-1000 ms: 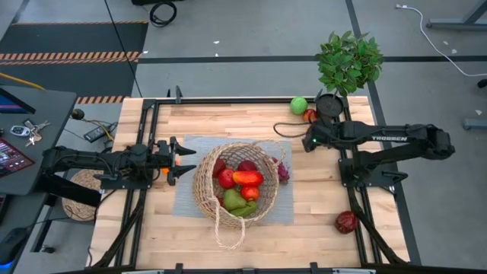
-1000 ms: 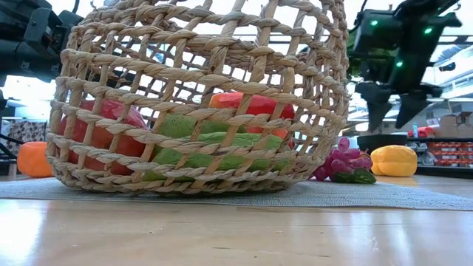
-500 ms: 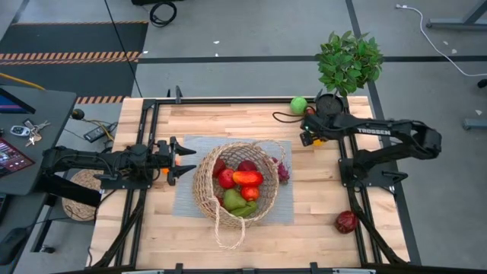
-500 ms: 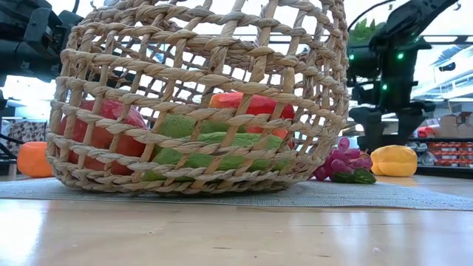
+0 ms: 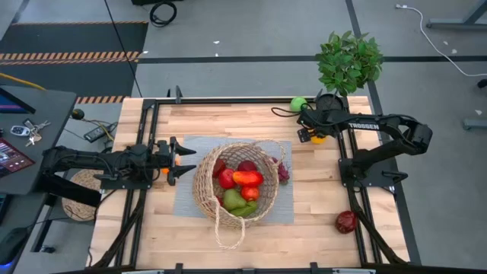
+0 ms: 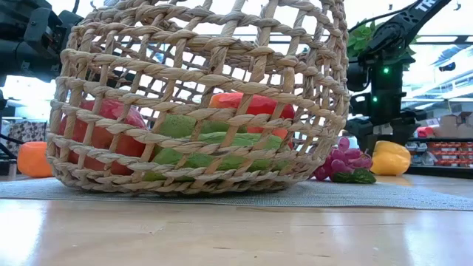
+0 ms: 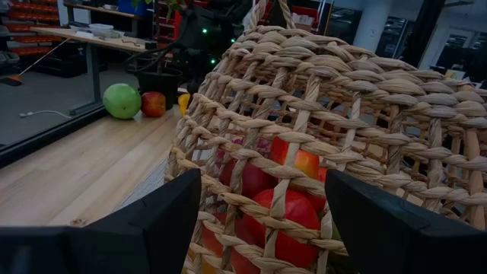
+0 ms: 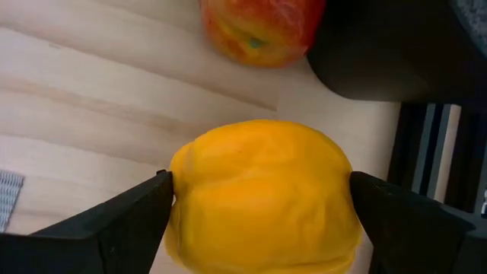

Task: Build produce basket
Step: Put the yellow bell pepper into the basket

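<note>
The wicker basket point(image 5: 237, 183) stands on a grey mat point(image 5: 186, 202). In it lie red, green and orange-red produce point(image 5: 242, 186). My left gripper point(image 5: 185, 160) waits open, level, by the basket's left wall point(image 7: 251, 152). My right gripper point(image 5: 306, 131) is open at the far right and points steeply down. Its fingers stand on either side of a yellow pepper point(image 8: 262, 198) that rests on the table. A red apple point(image 8: 262, 27) and a green apple point(image 5: 298, 103) lie beyond it. Purple grapes point(image 6: 347, 166) lie by the basket's right side.
A black plant pot point(image 5: 329, 103) with a leafy plant point(image 5: 348, 59) stands right behind the pepper. A dark red fruit point(image 5: 346, 221) lies near the right front. An orange piece point(image 6: 33, 159) sits under the left gripper. Black frame rails point(image 5: 358, 190) run along the table's sides.
My right gripper has swung toward the table's far edge and come down, tipping more steeply downward, until it stands over the yellow pepper. The basket and its produce have not moved.
</note>
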`<move>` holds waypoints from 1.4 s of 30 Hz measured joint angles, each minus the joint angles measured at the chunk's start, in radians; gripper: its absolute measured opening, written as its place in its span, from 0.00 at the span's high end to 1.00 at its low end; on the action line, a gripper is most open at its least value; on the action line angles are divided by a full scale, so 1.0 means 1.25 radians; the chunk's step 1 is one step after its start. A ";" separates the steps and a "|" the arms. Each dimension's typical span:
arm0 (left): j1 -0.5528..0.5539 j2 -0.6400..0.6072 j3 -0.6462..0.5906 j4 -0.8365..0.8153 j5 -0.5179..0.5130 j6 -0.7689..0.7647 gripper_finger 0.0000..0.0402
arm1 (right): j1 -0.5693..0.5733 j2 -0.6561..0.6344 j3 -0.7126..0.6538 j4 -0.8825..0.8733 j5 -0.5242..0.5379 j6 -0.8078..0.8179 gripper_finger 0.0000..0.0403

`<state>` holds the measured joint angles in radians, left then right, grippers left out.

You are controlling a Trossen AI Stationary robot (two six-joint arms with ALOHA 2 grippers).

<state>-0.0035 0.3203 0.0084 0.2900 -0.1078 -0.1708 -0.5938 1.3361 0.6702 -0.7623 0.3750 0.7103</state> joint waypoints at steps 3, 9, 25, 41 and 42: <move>0.000 0.000 0.000 0.000 0.000 0.000 0.29 | 0.000 -0.009 0.005 -0.004 -0.009 -0.024 0.02; 0.000 0.000 0.000 0.000 0.000 0.000 0.29 | 0.014 -0.047 0.008 -0.003 -0.048 -0.020 0.09; 0.000 0.000 0.000 0.000 0.000 0.000 0.29 | 0.138 -0.193 0.028 -0.005 -0.109 0.034 0.14; 0.000 0.000 0.000 0.000 0.000 0.000 0.29 | 0.334 -0.289 0.104 -0.024 0.005 -0.092 0.14; 0.000 0.000 0.000 0.000 0.000 0.000 0.29 | 0.334 -0.277 0.104 -0.036 0.005 -0.096 0.14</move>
<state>-0.0035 0.3202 0.0085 0.2900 -0.1078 -0.1709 -0.1758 0.9899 0.8001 -0.8071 0.3809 0.5909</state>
